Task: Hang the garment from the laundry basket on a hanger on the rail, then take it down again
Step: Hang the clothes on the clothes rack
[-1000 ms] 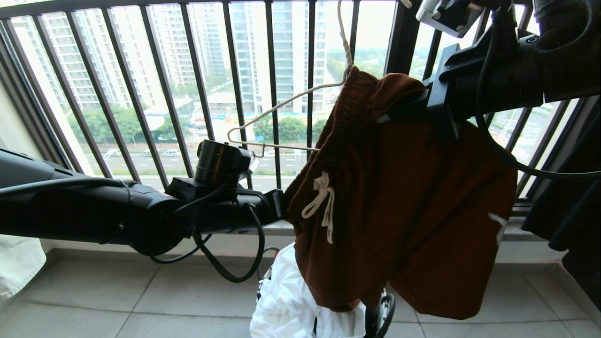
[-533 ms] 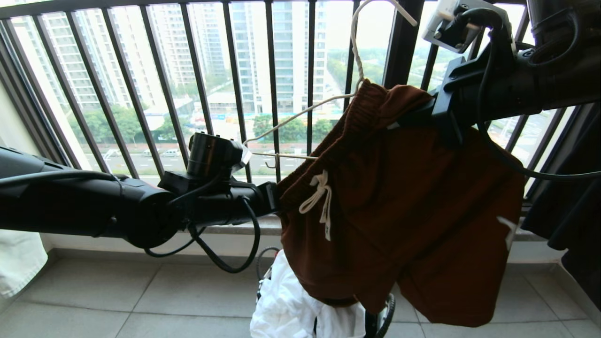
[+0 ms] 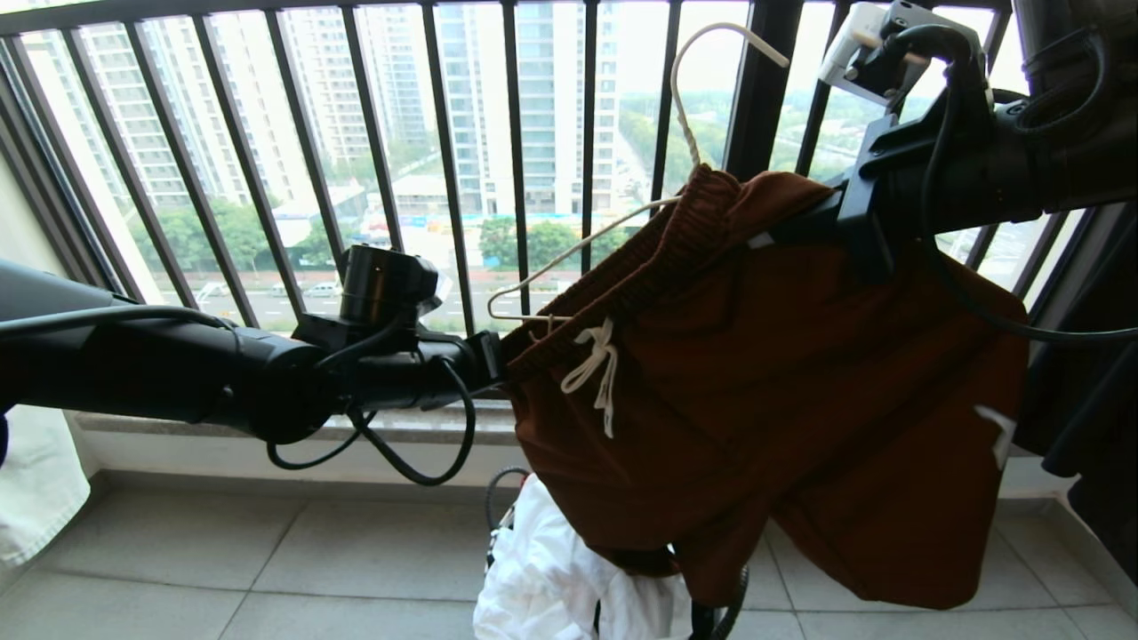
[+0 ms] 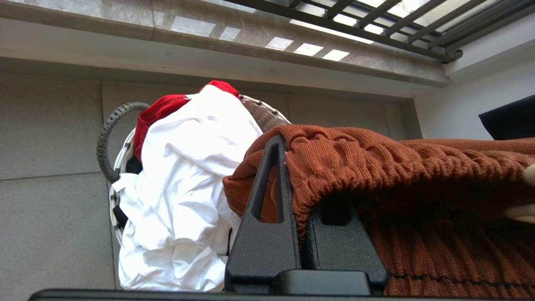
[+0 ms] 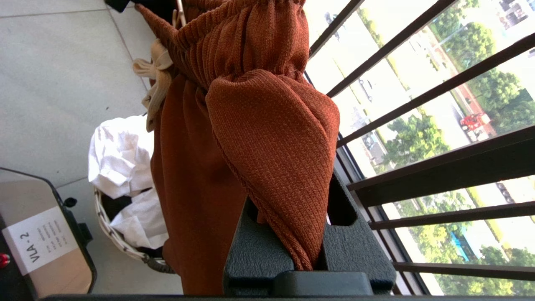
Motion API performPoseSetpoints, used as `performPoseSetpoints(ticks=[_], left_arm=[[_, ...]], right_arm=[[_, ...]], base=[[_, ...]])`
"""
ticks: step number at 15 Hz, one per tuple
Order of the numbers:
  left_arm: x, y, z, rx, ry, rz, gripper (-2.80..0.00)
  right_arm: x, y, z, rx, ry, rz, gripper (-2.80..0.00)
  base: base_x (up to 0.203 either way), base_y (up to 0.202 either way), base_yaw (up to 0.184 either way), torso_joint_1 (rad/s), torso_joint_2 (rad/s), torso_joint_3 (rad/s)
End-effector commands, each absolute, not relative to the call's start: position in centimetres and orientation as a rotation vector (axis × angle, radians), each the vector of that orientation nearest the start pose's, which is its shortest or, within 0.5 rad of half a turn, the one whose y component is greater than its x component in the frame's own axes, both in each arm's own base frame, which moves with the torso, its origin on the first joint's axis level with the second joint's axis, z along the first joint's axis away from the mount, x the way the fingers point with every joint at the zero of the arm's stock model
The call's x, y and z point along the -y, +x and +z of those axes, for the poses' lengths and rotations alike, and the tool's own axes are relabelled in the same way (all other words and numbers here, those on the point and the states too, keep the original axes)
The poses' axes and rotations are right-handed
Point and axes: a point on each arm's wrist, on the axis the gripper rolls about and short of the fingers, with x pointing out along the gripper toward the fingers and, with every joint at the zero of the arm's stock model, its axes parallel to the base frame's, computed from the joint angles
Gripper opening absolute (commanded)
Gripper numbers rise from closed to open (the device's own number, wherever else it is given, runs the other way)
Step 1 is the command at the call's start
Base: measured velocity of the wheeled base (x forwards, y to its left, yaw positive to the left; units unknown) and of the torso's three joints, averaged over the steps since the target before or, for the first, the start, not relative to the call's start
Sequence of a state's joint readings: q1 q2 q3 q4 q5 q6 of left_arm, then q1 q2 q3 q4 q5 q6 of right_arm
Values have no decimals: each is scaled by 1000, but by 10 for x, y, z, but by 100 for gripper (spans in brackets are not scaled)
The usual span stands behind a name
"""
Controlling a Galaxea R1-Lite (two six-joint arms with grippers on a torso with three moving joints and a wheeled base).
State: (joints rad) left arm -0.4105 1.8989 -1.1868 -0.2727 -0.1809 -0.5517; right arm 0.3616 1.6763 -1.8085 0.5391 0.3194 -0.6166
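Observation:
The garment (image 3: 756, 382), rust-brown shorts with a white drawstring, hangs in mid-air between my two arms, partly threaded on the hanger (image 3: 578, 249). The hanger's cream-white left arm sticks out of the waistband, and its hook stands free above. My left gripper (image 3: 498, 356) is shut on the left end of the ribbed waistband (image 4: 376, 159). My right gripper (image 3: 800, 222) is shut on a fold of the shorts' cloth (image 5: 267, 125) at the upper right. The laundry basket (image 4: 104, 142) stands on the floor below, mostly hidden. The rail is out of view.
White cloth (image 3: 551, 578) and red cloth (image 4: 167, 104) fill the basket. The black balcony railing (image 3: 444, 160) stands close behind the shorts. A black garment (image 3: 1093, 427) hangs at the right, pale cloth (image 3: 36, 489) at the left. A labelled box (image 5: 37, 246) sits beside the basket.
My left gripper has shut on the waistband and drawn it left. The hanger and shorts have shifted right and down, so the hook now shows whole.

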Motion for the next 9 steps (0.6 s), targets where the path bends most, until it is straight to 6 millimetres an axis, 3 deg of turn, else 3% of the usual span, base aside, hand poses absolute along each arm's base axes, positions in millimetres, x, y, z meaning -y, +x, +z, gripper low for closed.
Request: performPoseSetpoints(ticks=[1,6,9], left_arm=[[146,346,182,-586,-485,-421,-280],[127,348,202,-516,-505,-392,-280],[126,344,207,-502,-480,-400,-280]], right_arm=[[-105,266,349,-224,-596,776,-280],[-100,273,323,-319,-594,782,-280],[-107,293,301,-393,-600,789,-280]], base=[[0,0,0,0,0,0],[0,0,0,0,0,0],[0,0,0,0,0,0]])
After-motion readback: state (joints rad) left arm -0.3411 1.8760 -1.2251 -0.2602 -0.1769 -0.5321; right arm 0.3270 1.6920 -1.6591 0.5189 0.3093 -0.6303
